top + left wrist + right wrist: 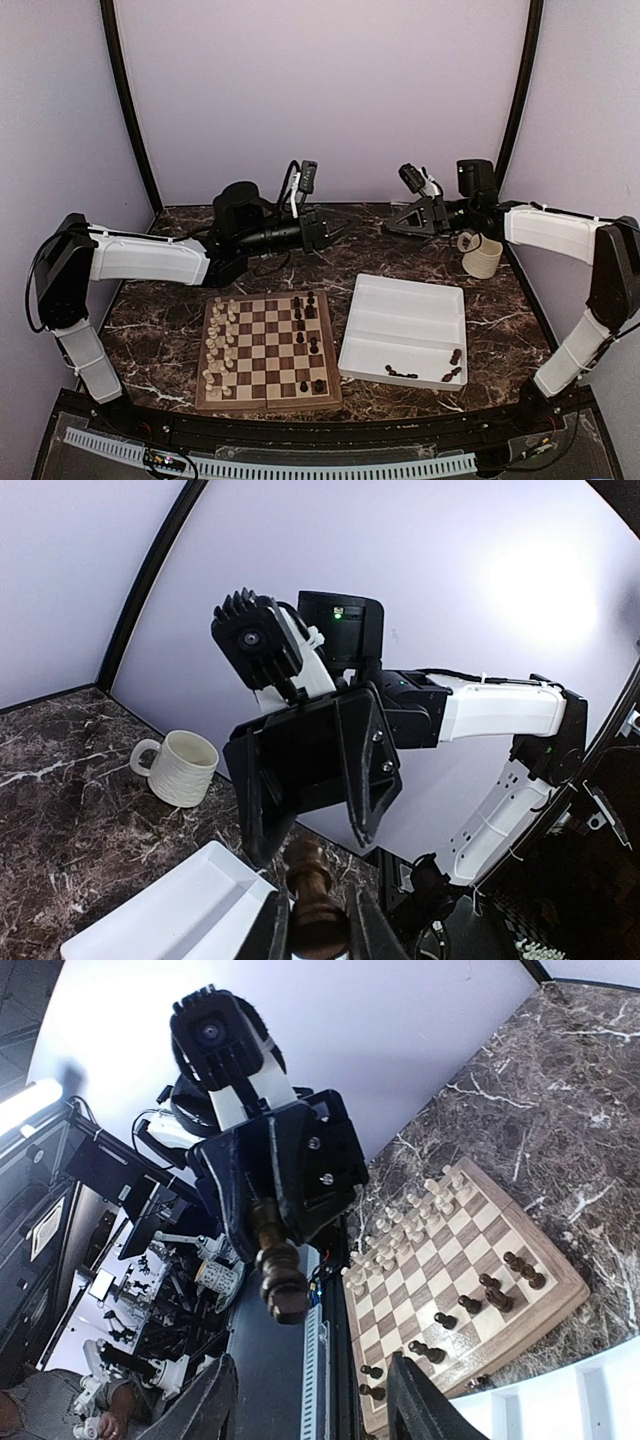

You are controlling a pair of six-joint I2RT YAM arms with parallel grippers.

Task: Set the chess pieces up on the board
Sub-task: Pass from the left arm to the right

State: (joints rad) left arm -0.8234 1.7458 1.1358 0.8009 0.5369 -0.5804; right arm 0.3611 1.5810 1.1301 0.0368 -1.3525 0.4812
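Observation:
The board (268,402) lies at the front left, with cream chess pieces (218,340) along its left side and a few dark chess pieces (305,320) on its right. Both arms are raised at the back, tip to tip. My left gripper (316,900) is shut on the base of a dark chess piece (310,875), which sticks out toward the right arm. In the right wrist view that dark chess piece (280,1275) juts from the left gripper (268,1205). My right gripper (310,1400) is open, its fingers apart on either side of the piece without touching it.
A white tray (405,320) right of the board holds a few dark pieces (400,372) along its front edge. A cream mug (482,257) stands at the back right, under the right arm. Curved walls close in the back and sides.

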